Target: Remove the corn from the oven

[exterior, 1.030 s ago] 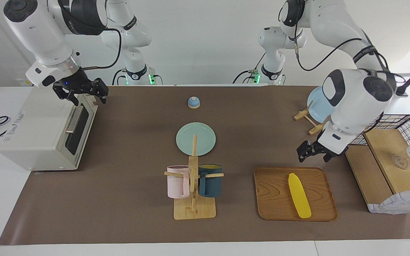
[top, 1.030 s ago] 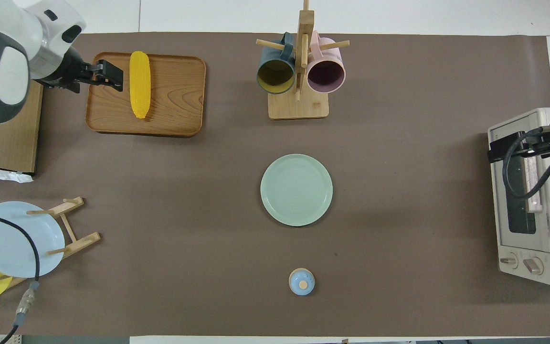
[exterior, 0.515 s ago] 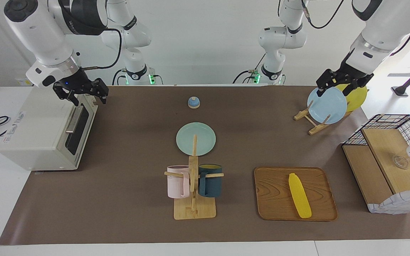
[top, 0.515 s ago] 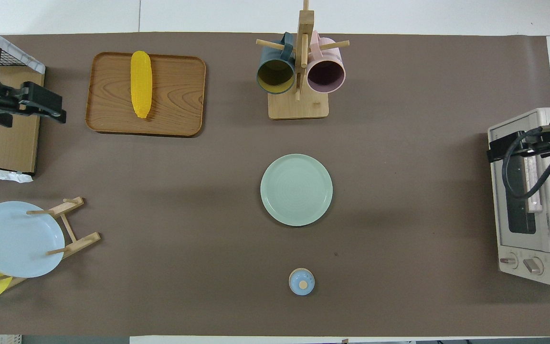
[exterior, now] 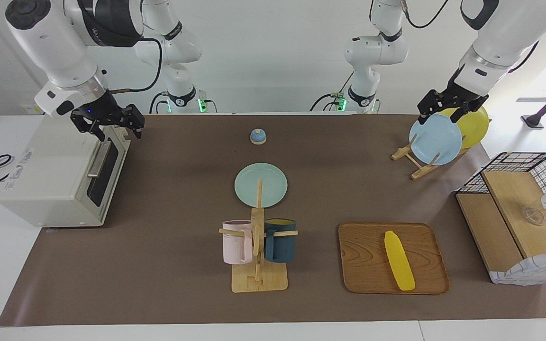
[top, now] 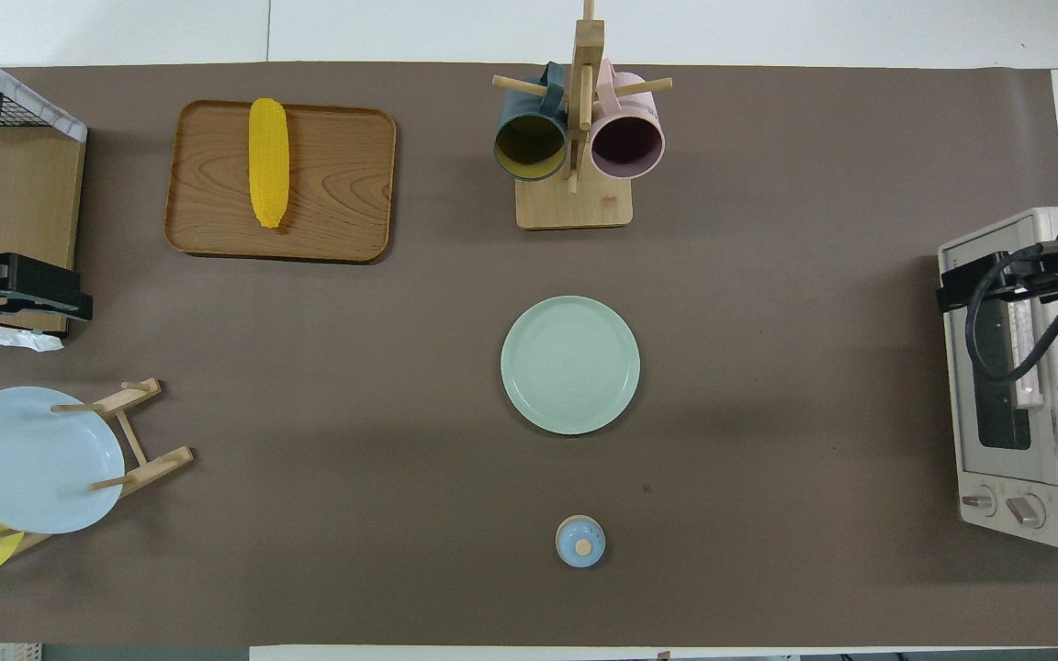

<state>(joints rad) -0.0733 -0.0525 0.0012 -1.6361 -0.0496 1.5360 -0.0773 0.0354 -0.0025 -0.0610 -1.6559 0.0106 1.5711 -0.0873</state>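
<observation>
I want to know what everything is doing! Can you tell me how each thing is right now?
Oven: door shut.
Corn: lying on the wooden tray, out of the oven.
Two mugs: hanging on the wooden stand.
Blue plate: upright in its rack.
Right tool: over the oven.
Left tool: open, high above the table.

Two high, distant views, half-turned, sharing the table (exterior: 168, 284).

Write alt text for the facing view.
A yellow corn lies on a wooden tray, away from the shut oven. The right tool hangs over the oven's top edge; the left tool high above the table.
</observation>
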